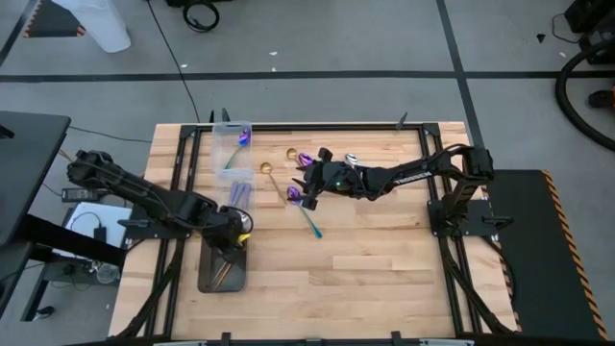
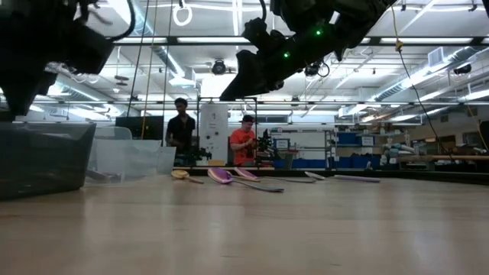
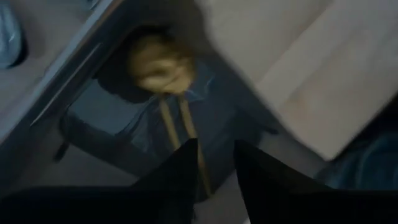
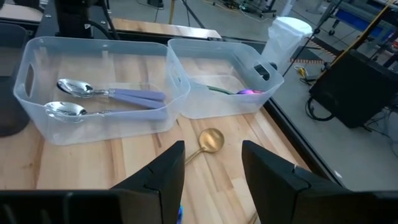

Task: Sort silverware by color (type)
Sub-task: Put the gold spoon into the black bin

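Observation:
Two gold spoons (image 3: pixel 163 68) lie in the dark grey tray (image 1: pixel 209 279) at the near left, bowls together. My left gripper (image 3: pixel 214 146) is open and points down over them. My right gripper (image 1: pixel 309 190) hangs open above the table's middle, over a purple spoon with a teal handle (image 1: pixel 300 204). Around it on the wood lie two gold spoons (image 1: pixel 268 170), another purple spoon (image 1: pixel 306 159) and a silver one (image 1: pixel 353 160). One clear bin (image 4: pixel 37 118) holds two silver-bowled spoons (image 4: pixel 93 99). The clear bin next to it (image 4: pixel 267 84) holds a purple spoon (image 4: pixel 245 92). My left gripper's fingers (image 3: pixel 180 177) are in the air above the tray, not around a handle.
The two clear bins (image 1: pixel 233 144) stand end to end along the left side, far of the dark tray. The near right half of the wood (image 1: pixel 384 279) is bare. In the low view two people (image 2: pixel 182 126) stand in the room beyond the table.

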You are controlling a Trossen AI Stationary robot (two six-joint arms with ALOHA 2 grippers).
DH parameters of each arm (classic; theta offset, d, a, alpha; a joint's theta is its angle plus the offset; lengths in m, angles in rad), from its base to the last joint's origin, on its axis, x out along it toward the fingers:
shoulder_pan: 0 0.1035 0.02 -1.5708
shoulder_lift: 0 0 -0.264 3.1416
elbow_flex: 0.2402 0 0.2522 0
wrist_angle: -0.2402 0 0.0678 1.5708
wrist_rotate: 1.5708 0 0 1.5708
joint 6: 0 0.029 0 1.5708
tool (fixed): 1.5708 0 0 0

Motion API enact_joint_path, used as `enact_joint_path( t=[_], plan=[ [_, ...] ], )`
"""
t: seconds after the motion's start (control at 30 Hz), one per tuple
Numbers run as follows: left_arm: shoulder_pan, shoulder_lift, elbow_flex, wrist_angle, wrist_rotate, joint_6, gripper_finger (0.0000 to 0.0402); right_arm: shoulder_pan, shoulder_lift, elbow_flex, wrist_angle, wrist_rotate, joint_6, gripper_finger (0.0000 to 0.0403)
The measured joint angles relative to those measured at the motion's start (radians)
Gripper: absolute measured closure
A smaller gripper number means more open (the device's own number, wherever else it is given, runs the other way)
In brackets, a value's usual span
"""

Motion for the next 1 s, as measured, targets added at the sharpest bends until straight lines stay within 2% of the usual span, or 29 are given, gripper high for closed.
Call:
enact_joint_path(
  t=[0.17, 0.33, 0.67, 1.0],
  plan=[
    [0.013, 0.000, 0.093, 0.001, -0.016, 0.062, 0.0283, 0.000, 0.000, 0.000, 0.003, -0.010, 0.002, 0.0234],
    [0.048, 0.000, 0.164, 0.000, -0.116, 0.134, 0.0283, 0.000, 0.000, 0.000, 0.003, -0.010, 0.006, 0.0234],
    [0.149, 0.000, 0.168, 0.001, -0.191, 0.291, 0.0283, 0.008, 0.048, -0.002, 0.003, -0.009, 0.064, 0.0234],
    [0.199, 0.000, 0.169, 0.002, -0.206, 0.414, 0.0283, -0.027, 0.159, -0.002, -0.029, 0.074, 0.163, 0.0234]
  ],
)
